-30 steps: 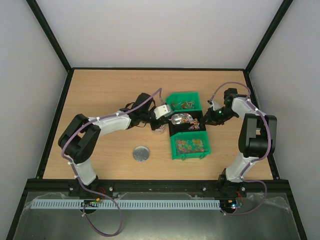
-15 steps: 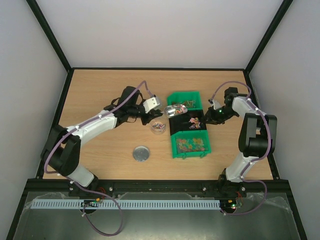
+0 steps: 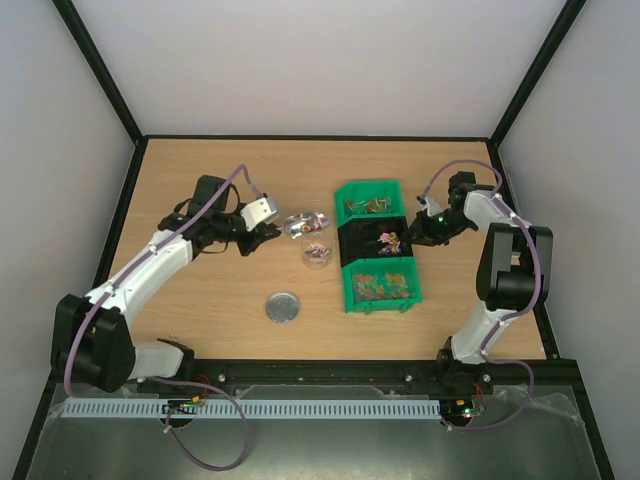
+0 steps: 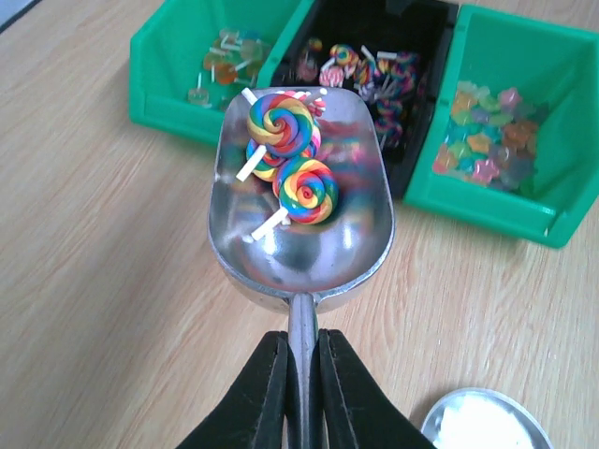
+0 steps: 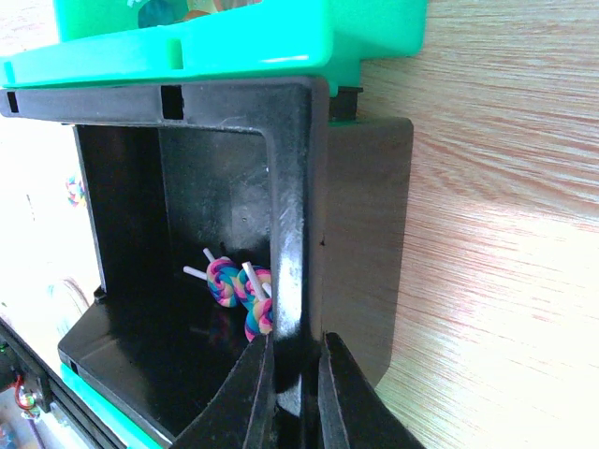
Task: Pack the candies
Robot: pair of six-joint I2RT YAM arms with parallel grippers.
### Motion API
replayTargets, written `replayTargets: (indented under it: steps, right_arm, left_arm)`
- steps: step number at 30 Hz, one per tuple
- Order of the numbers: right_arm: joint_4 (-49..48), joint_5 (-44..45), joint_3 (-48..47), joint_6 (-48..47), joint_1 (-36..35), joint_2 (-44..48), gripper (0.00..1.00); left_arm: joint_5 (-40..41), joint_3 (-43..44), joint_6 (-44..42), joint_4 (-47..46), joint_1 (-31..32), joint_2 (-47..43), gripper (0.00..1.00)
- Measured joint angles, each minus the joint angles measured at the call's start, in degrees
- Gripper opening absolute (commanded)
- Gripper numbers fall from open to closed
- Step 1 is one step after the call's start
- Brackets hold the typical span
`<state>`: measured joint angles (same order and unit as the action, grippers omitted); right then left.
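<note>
Three bins on that wooden surface [image 3: 200,170]? (Mia)

Yes, in a row right of centre: a far green bin [image 3: 345,195], a black bin [image 3: 350,245] in the middle and a near green bin [image 3: 380,305], side walls touching. (Tom)

Where are the candies [image 3: 378,285]? (Mia)

Mixed-colour ones fill the near green bin, a few lie in the far one, and swirl lollipops [image 3: 390,241] lie in the black one. More lollipops sit in the bowl of a metal scoop [image 4: 299,253], which is over bare wood left of the bins. (Tom)

Who has the scoop? (Mia)

The left end effector [image 4: 301,341]: its fingers are pinched tight on the thin handle. Just beside the scoop, toward the arm bases, stands a small round container [image 3: 317,254] with some sweets in it, and nearer again a round silver lid [image 3: 283,307] lies flat by itself. (Tom)

And the other arm? (Mia)

The right end effector [image 5: 295,360] is clamped on the black bin's right wall, one finger inside, one outside. (Tom)

What about the room? (Mia)

Pale plain walls [image 3: 300,60] enclose the surface on three sides, with black frame bars [image 3: 100,70] running up the corners. A grey slotted strip [image 3: 250,409] runs along the near edge by the arm bases. (Tom)
</note>
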<state>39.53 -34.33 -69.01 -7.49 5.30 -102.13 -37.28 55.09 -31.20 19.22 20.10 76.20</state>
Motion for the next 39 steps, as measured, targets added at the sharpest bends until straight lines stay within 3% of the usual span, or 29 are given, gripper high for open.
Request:
replayTargets:
  steps: [10, 39]
  right_arm:
    - [-0.07, -0.31, -0.76, 0.15, 0.0, -0.74, 0.01]
    - [-0.94, -0.46, -0.79, 1.46, 0.0, -0.74, 0.01]
  left_arm:
    - [1.44, -0.74, -8.57, 11.65, -2.01, -2.51, 0.02]
    - [11.8, 12.74, -11.72, 25.64, 4.2, 9.03, 0.02]
